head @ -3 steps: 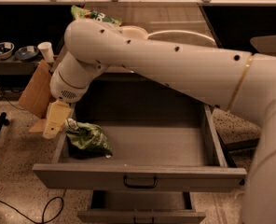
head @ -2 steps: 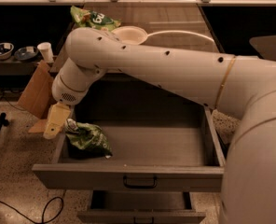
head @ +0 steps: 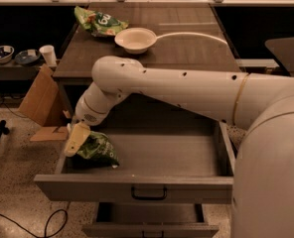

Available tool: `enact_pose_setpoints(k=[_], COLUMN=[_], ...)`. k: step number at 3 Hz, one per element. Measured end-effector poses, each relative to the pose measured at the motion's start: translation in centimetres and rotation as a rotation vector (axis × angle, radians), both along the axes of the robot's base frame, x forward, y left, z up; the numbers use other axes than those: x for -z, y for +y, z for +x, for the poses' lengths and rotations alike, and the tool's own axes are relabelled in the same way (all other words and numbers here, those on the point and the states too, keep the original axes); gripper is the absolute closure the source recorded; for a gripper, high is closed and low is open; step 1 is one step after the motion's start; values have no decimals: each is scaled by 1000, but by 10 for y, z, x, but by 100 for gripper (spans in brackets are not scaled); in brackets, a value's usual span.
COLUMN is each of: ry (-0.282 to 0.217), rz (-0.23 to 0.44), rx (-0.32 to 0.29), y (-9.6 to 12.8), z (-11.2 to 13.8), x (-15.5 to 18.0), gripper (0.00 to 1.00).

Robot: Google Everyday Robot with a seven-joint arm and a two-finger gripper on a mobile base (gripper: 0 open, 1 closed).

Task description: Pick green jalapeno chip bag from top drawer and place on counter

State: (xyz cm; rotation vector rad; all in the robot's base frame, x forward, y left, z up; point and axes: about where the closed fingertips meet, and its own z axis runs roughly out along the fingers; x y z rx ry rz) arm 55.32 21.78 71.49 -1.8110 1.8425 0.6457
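Observation:
The green jalapeno chip bag (head: 99, 150) lies crumpled on the floor of the open top drawer (head: 137, 186), in its front left corner. My gripper (head: 77, 142) hangs from the white arm and reaches down into the drawer. Its pale tip sits against the bag's left end, and the wrist hides part of the bag. The counter (head: 186, 51) is the dark surface behind and above the drawer.
A white bowl (head: 135, 39) and a larger green bag (head: 96, 22) lie on the counter. A lower drawer (head: 147, 223) stands slightly open. Cardboard (head: 39, 103), a cup (head: 48, 55) and a floor cable (head: 52, 222) are at the left.
My gripper has moved right and down, from over the drawer's left wall to the bag's left end. The bag has barely shifted.

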Motion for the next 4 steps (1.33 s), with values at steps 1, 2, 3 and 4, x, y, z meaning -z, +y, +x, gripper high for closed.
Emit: enact_pose_setpoints(k=[1,2,3,4], ry=[19,25,15,-19], rz=[28,46,72,98], rx=[55,82,118,170], y=[-26,-39,-57,-84], z=[-4,-7,-6,-3], x=[29,39,25,-13], gripper=[25,48,71,94])
